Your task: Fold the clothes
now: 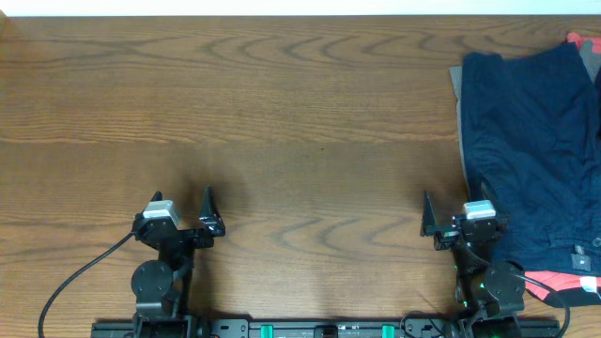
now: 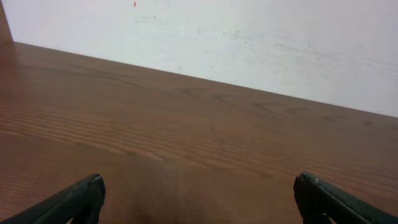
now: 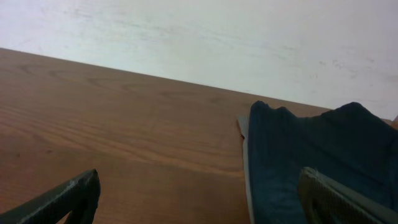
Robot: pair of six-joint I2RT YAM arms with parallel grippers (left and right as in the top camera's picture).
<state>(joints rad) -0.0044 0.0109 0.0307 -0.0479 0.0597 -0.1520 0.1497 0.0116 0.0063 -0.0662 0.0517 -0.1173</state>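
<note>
You are looking at a wooden desk (image 1: 282, 113) with both arms sitting along its near edge. The left gripper (image 1: 180, 208) is hovering over bare wood towards the near left corner, its jaws standing spread wide with nothing between them; from the left wrist view, the left gripper (image 2: 199, 199) is facing only desk and a white wall (image 2: 249, 37). The right gripper (image 1: 457, 208) is waiting near the near right corner, its jaws also spread wide and holding nothing. The clothes (image 1: 531, 141) are lying in a pile along the right edge, running from the far right corner down beside the right arm. Navy shorts (image 1: 526, 113) are lying on top, a grey garment (image 1: 455, 84) is peeking out on the pile's left side, and a coral-red garment (image 1: 563, 282) is showing at the near end. In the right wrist view, the navy shorts (image 3: 298, 155) are lying ahead of the right finger. A black cable (image 1: 66, 282) is trailing from the left arm.
</note>
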